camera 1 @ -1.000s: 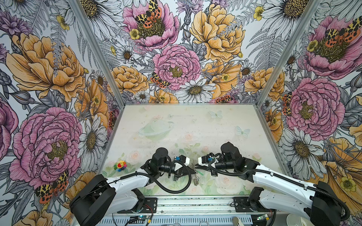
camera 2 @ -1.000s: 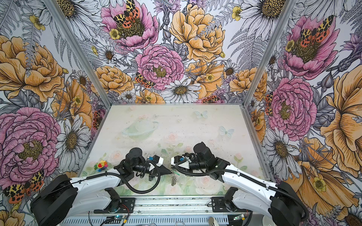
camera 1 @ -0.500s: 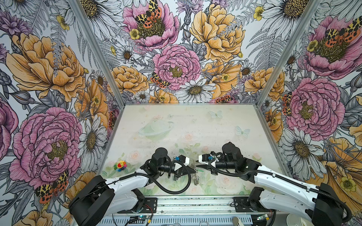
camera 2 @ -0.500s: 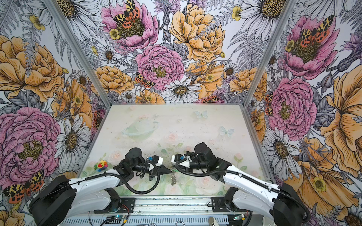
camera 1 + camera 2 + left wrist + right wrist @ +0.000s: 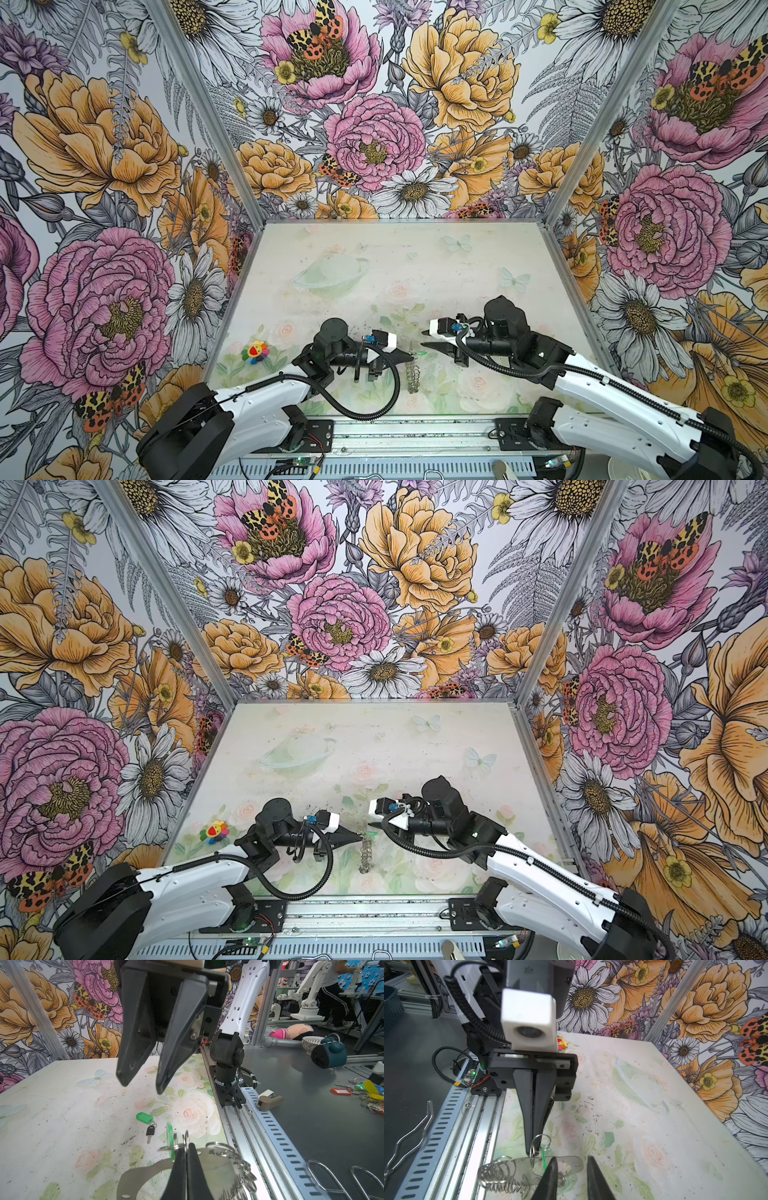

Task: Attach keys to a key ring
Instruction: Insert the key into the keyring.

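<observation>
**Claw status**
- L claw (image 5: 185, 1156): fully closed. The tips pinch one small wire ring (image 5: 186, 1139) at an end of the key ring (image 5: 143, 1174).
- Right wrist view confirms this: the L claw (image 5: 532, 1150) grips a ring just above the grey plate (image 5: 517, 1162).
- R claw (image 5: 142, 1088): partly open, fingers apart, nothing between them. It hangs clear above the bench (image 5: 62, 1095).
- R claw fingertips (image 5: 553, 1160) sit near the plate. No contact is visible.

**Layout, top views**
- L claw (image 5: 410, 356) points to 3 o'clock.
- R claw (image 5: 422, 338) points to 9 o'clock. Its tips are just beside the L claw tips, at approx. 1 o'clock of them.
- Key ring (image 5: 412, 376) is near the 6 o'clock edge of the bench (image 5: 415, 270). Its row of rings runs from the L claw tips toward 6 o'clock.
- Whether the plate rests on the bench or hangs free cannot be told.

**Keys**
- Tag A (image 5: 170, 1138): green, seen edge-on, just beside the pinched ring.
- Whether tag A is threaded onto that ring cannot be told, and its key is hidden.
- In a top view, tag A (image 5: 371, 833) shows as a green sliver between the two claws.
- Tag B (image 5: 144, 1116): green, flat on the bench and apart from the key ring. A dark key (image 5: 150, 1130) is joined to it.

**Other**
- Toy flower (image 5: 255, 351) is at 8 o'clock of the bench, well apart from the key ring.
</observation>
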`<state>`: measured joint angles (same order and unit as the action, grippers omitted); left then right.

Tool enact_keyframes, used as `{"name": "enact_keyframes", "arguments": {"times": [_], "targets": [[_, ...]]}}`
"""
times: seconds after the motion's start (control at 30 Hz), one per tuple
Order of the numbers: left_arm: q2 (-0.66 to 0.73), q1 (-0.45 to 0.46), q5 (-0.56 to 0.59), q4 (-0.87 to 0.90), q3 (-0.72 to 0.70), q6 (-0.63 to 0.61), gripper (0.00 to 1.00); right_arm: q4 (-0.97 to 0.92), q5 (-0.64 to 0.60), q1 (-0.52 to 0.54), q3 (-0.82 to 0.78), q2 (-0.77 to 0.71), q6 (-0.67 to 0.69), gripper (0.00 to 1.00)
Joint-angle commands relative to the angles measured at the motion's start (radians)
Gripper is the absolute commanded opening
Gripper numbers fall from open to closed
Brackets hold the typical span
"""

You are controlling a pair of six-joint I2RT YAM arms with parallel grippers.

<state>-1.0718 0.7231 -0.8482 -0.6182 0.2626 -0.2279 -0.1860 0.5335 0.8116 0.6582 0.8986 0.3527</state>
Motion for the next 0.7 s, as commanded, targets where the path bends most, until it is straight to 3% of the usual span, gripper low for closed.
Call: {"name": "enact_keyframes", "arguments": {"times": [0.0,0.67], "targets": [[0.020,-0.010,0.059,-0.061,-0.012,-0.004,0.00,-0.043,0.099,0.007,0.021,0.009,-0.016,0.26],[0.020,-0.010,0.044,-0.062,-0.013,-0.001,0.00,-0.046,0.105,0.030,0.041,0.114,0.002,0.18]]}}
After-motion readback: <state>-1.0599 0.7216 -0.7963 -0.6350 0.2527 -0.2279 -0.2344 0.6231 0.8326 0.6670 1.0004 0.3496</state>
